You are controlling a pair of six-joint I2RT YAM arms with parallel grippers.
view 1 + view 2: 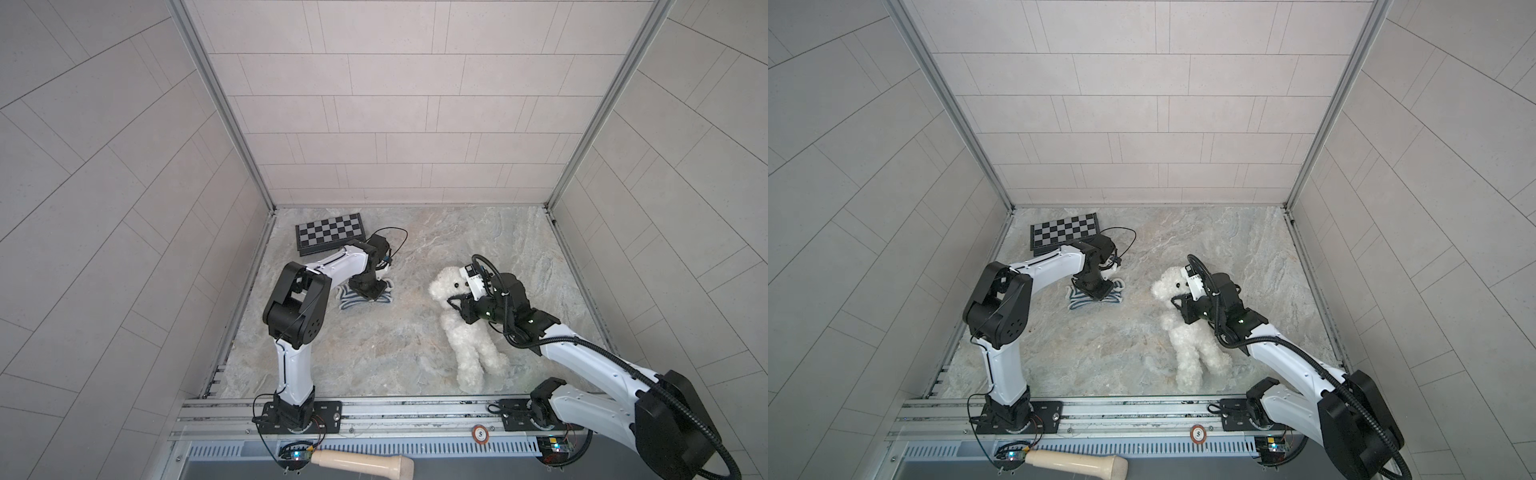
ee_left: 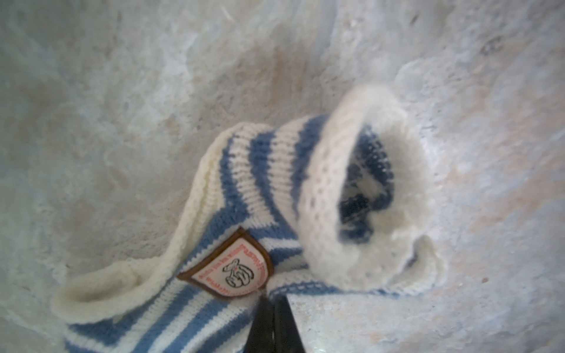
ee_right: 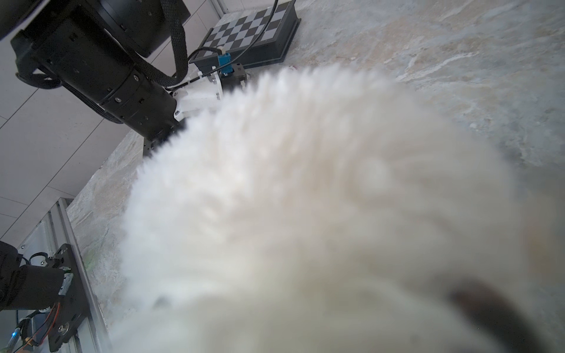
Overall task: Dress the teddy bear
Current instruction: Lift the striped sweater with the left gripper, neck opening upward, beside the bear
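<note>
Both busy: left gripper [image 2: 272,308] pinched shut on shirt [image 2: 260,171]; right gripper [image 1: 454,302], slightly parted, clamps teddy bear [image 1: 469,349]; marbled tabletop [image 1: 374,353] beneath.

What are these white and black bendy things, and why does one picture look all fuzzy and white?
They are two robot arms, each with a pinching hand at its end. Two pictures come from a camera looking down from above; two come from small cameras on the arms' wrists. On the marbled table lie a fluffy white teddy bear, a blue-and-white striped sweater and a checkered board. The left hand is shut right at the sweater's edge; I can't tell whether it has caught the knit. The right hand grips the bear near its neck, so its wrist camera sees mostly blurry fur. That's the fuzzy picture.
</note>
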